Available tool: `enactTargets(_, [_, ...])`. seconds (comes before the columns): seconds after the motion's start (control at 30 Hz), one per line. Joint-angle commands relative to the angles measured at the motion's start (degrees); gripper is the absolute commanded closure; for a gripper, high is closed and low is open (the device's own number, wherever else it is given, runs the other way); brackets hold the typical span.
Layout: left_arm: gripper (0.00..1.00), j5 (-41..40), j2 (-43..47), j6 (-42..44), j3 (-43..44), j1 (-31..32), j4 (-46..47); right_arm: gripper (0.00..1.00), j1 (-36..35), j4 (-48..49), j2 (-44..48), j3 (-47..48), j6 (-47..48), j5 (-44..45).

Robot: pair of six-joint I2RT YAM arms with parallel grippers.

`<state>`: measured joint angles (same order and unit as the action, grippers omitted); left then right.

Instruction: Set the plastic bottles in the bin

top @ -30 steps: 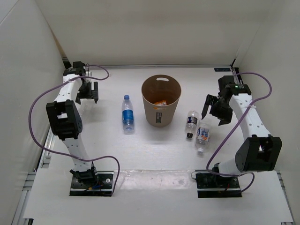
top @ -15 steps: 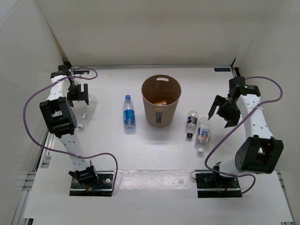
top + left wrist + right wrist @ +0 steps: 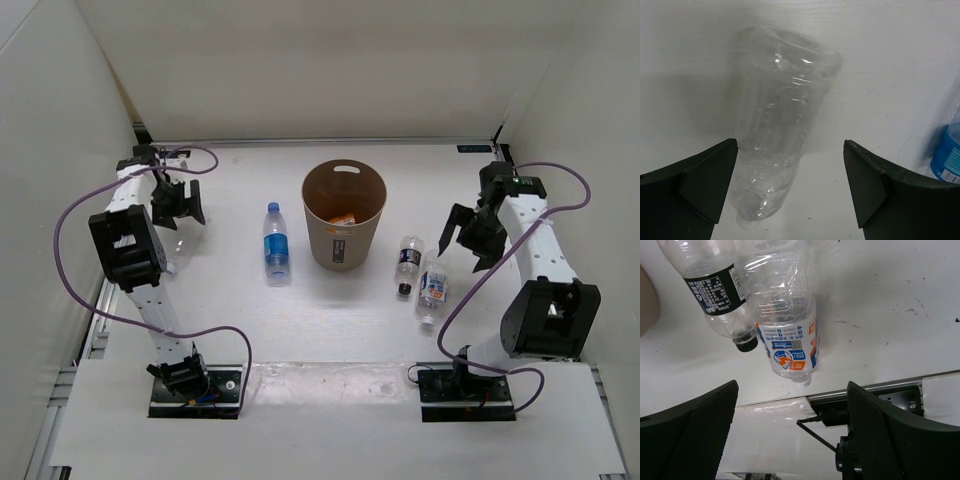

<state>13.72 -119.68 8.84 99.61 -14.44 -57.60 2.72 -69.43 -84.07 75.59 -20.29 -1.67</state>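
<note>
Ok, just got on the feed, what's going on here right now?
Two arms are clearing bottles into the bin, and nothing is held at the moment. The left gripper hangs open over an unlabelled bottle lying at the far left. The right gripper is open above the dark-labelled bottle and the orange-labelled bottle, which lie side by side right of the bin. A blue-labelled bottle lies left of the bin. None of the four is in yet.
</note>
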Motion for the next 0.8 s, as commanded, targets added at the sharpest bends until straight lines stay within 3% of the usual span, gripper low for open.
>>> enactTargets(0.0, [0.05,4.12,0.32,-0.23,-2.14,0.46,1.53,0.1,-0.79,-1.59,-0.92,3.77,1.66,0.26])
enactTargets(0.27, [0.08,3.68,-2.93,-4.09,0.58,2.39,-1.54,0.1,1.32,-0.88,-1.27,5.27,1.92,-0.88])
enactTargets(0.57, [0.3,5.44,-0.3,-3.48,0.85,4.77,-1.38,0.1,0.27,0.52,-1.27,3.77,1.92,-0.7])
enactTargets(0.6, [0.37,5.53,0.58,-3.91,0.76,4.51,-0.85,0.1,0.27,0.78,-1.27,3.6,1.84,-0.88])
enactTargets(0.77, [0.42,4.74,2.17,-12.67,6.37,4.86,5.12,0.1,-0.35,1.14,-0.74,2.72,1.84,-0.88])
